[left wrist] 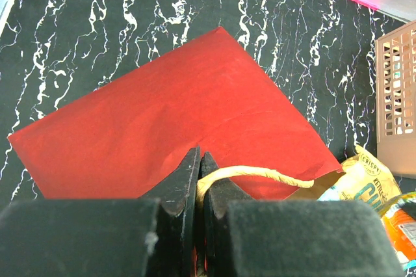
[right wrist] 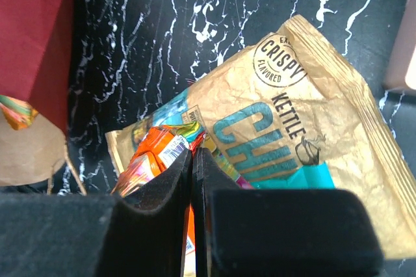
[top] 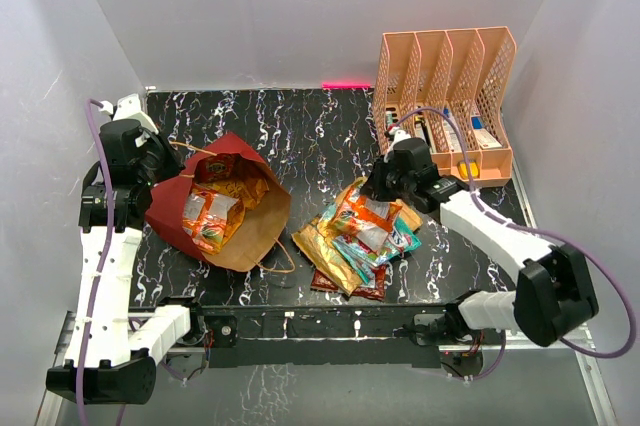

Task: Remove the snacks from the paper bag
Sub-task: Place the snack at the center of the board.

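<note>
The dark red paper bag (top: pixel 168 214) lies on its side at the left, its brown mouth facing right, with orange and yellow snacks (top: pixel 210 216) inside. My left gripper (top: pixel 168 161) is shut on the bag's twisted handle (left wrist: pixel 260 174), above the red side of the bag (left wrist: pixel 175 108). A pile of snacks (top: pixel 355 241) lies on the table at centre right. My right gripper (top: pixel 373 186) is shut on an orange snack packet (right wrist: pixel 153 153) above a tan and teal kettle chips packet (right wrist: pixel 292 121). The bag's edge (right wrist: pixel 36 30) shows at the left of the right wrist view.
The peach file organiser (top: pixel 445 96) stands at the back right, close behind my right wrist; its corner also shows in the left wrist view (left wrist: pixel 396 101). The black marbled table (top: pixel 300 126) is bounded by white walls. The bag's second handle (top: pixel 280 264) lies at its mouth.
</note>
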### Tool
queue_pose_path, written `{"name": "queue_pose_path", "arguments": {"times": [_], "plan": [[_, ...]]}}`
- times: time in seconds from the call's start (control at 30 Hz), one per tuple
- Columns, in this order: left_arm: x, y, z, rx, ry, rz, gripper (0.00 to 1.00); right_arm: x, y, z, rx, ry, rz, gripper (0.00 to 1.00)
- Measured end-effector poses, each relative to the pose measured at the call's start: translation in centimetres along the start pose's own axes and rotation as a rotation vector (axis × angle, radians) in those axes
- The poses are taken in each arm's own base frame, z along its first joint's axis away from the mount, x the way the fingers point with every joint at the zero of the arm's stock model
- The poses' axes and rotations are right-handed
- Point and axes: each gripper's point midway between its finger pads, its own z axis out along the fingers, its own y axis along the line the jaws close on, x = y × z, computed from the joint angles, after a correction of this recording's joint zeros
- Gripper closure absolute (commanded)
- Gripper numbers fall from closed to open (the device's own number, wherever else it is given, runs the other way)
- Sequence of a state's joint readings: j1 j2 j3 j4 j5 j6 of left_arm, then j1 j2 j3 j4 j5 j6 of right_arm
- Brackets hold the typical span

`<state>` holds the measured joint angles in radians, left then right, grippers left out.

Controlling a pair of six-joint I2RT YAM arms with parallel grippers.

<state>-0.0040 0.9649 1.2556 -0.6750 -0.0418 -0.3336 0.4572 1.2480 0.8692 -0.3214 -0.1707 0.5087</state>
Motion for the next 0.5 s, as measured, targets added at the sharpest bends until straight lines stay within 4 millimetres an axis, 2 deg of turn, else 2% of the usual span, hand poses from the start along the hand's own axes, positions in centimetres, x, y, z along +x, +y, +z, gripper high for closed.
{"name": "queue_pose_path", "arguments": {"times": [0.17, 0.5], "plan": [[0.1, 0.0, 0.0, -0.002, 0.006, 0.0, 1.0, 1.9, -0.7, 2.3, -0.016, 0.087, -0.049, 0.93], [0.2, 0.0, 0.0, -0.002, 0.007, -0.003, 1.0, 3.7, -0.6, 4.8, -0.077, 0.162, -0.079, 0.93]]}}
